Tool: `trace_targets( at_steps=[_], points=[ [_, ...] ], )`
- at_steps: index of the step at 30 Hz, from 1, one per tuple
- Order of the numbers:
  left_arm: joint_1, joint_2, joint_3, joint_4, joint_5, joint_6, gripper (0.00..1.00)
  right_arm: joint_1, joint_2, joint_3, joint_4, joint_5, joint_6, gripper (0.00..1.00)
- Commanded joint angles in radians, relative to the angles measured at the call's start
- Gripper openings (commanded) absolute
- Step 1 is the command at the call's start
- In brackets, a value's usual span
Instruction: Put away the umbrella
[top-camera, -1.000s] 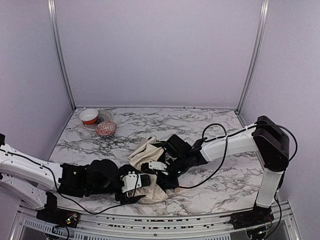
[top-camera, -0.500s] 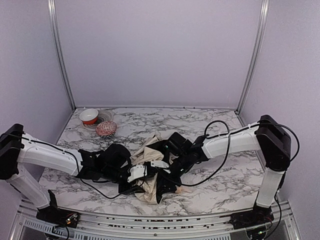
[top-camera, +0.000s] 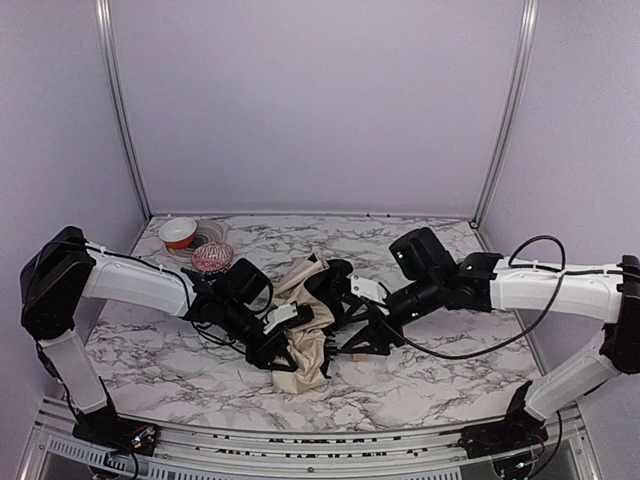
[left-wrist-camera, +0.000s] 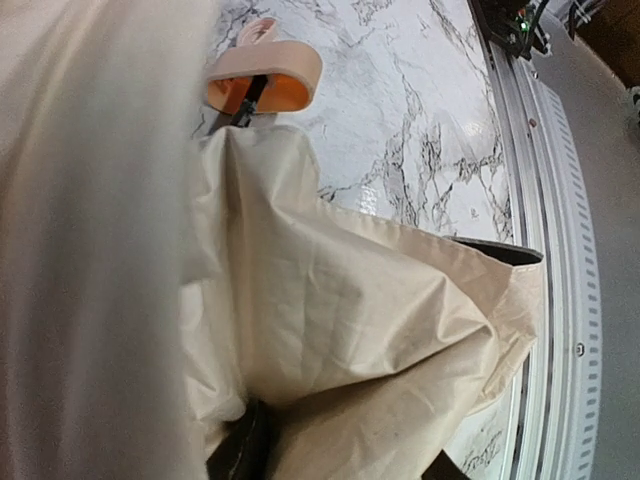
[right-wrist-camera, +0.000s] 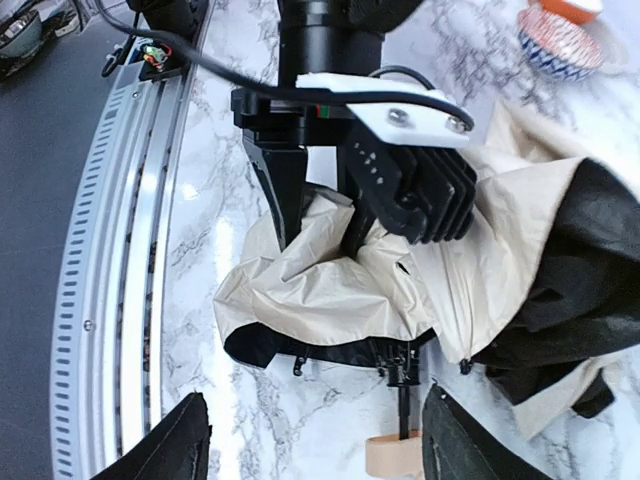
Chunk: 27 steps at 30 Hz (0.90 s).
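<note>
Low over the table (top-camera: 450, 372), both arms reach inward toward the umbrella (top-camera: 300, 348).

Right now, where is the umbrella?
In the top view, the umbrella lies crumpled in the middle of the marble table, between the left gripper and right gripper.

No text, label, brand, number or sign can be read in any of the views.
</note>
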Motion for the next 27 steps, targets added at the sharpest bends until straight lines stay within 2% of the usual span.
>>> trace_targets(
  at_steps=[1,4,6,7,10,11,16,20,22,24,27],
  points=[
    [0.065,0.055,0.083,-0.064,0.150,-0.107,0.41,0.024,-0.145,-0.129,0.176,0.130,-0.054,0.69],
    [0.074,0.067,0.111,-0.088,0.169,-0.115,0.37,0.129,-0.234,-0.254,0.418,0.247,-0.164,0.70],
    [0.074,0.062,0.113,-0.094,0.176,-0.108,0.37,0.160,-0.261,-0.298,0.567,0.294,-0.152,0.77],
    [0.074,0.059,0.109,-0.094,0.178,-0.104,0.39,0.142,-0.260,-0.289,0.614,0.298,-0.111,0.79],
    [0.072,0.053,0.094,-0.093,0.154,-0.086,0.42,-0.003,-0.190,-0.189,0.649,0.162,0.048,0.79],
    [0.070,0.053,0.091,-0.093,0.142,-0.085,0.44,-0.044,-0.150,-0.151,0.645,0.182,0.075,0.79],
    [0.018,-0.042,0.065,-0.093,0.038,-0.017,0.59,-0.122,0.122,0.151,0.439,0.252,0.104,0.79],
    [-0.054,-0.222,0.016,-0.038,-0.067,0.073,0.76,-0.206,0.324,0.417,0.242,0.127,0.198,0.78],
    [-0.068,-0.292,-0.011,0.001,-0.092,0.097,0.79,-0.196,0.407,0.504,0.130,0.086,0.168,0.71],
    [-0.069,-0.347,-0.030,0.021,-0.098,0.109,0.80,-0.163,0.465,0.560,0.011,0.036,0.097,0.58],
    [-0.056,-0.426,-0.099,0.101,-0.138,0.091,0.79,-0.107,0.481,0.548,-0.118,-0.023,0.008,0.42]
  ],
)
